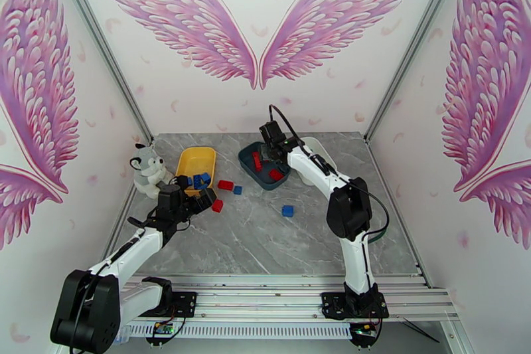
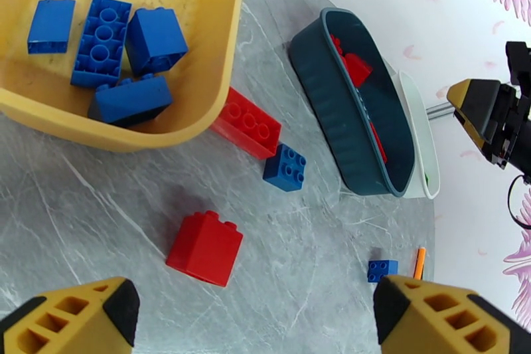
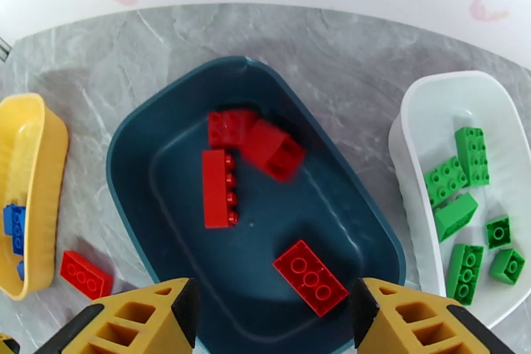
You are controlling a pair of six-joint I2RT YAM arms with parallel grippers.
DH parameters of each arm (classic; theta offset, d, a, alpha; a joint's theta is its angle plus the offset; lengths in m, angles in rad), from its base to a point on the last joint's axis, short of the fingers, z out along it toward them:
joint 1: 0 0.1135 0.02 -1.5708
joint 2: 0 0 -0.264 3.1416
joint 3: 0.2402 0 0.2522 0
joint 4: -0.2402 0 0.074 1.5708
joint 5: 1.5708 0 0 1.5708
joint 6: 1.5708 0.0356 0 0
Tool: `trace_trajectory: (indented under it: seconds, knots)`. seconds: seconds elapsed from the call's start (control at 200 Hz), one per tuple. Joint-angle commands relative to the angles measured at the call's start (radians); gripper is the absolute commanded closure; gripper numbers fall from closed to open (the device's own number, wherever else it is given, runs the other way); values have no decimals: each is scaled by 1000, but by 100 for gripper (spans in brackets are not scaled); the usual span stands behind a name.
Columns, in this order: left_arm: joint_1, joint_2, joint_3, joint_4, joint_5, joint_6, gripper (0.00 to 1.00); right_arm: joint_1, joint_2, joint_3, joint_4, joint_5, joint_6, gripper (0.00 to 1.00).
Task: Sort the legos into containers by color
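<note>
While the right arm reaches forward from its base with the elbow bent high, its right gripper (image 1: pixel 271 149) (image 3: pixel 272 302) hangs directly above the dark teal tray (image 1: pixel 265 182) (image 3: pixel 126 149), yellow fingers (image 3: pixel 152 312) parted and nothing between them. In that tray lie four red bricks: a long one on its side (image 3: pixel 218 188), a flat one studs-down (image 3: pixel 310 277) nearest the gripper, and two touching at the far end (image 3: pixel 231 127), one of them blurred.

The left arm stretches low and diagonally towards the teal tray from the left. Its left gripper (image 1: pixel 202 199) (image 2: pixel 255 302) stands wide open and empty above the table, just above a red cube brick (image 1: pixel 217 205) (image 2: pixel 204 248).

Left of the teal tray sits the yellow tray (image 1: pixel 196 159) (image 2: pixel 212 50), holding four blue bricks (image 2: pixel 103 40). Between the two trays, on the bare table, lie a flat red brick (image 1: pixel 226 184) (image 2: pixel 247 124), close to the yellow tray's wall, and a small blue brick (image 1: pixel 237 190) (image 2: pixel 285 167) just beside it. Another blue brick (image 1: pixel 287 210) (image 2: pixel 383 270) lies alone, nearer the arms' bases than the teal tray. Right of the teal tray, just beside it, the white tray (image 1: pixel 315 147) (image 3: pixel 425 116) holds six green bricks (image 3: pixel 472 156).

A plush husky (image 1: pixel 147 169) sits beyond the yellow tray, farthest left of the teal tray. The table (image 1: pixel 265 242) is grey marble-patterned; the white walls (image 1: pixel 255 103) behind it carry large pink wings.
</note>
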Motion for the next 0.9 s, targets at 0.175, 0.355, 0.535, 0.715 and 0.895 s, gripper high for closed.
trace_trajectory:
  seconds: [0.175, 0.355, 0.535, 0.715, 0.895]
  knots:
    - [31, -65, 18, -72, -108, 17, 1, 144, -129, -157, 43, -65, 1, 31]
    - [93, -109, -1, -85, -100, 6, 1, 217, -101, -184, 55, -137, 23, 29]
    - [170, -165, -25, -97, -78, -12, 1, 283, -39, -185, 59, -196, 41, 25]
    - [268, -179, -54, -76, -3, -50, 1, 352, 27, -171, 66, -239, 45, 21]
    - [326, -167, -78, -38, 59, -82, 1, 397, 92, -136, 68, -276, 69, 18]
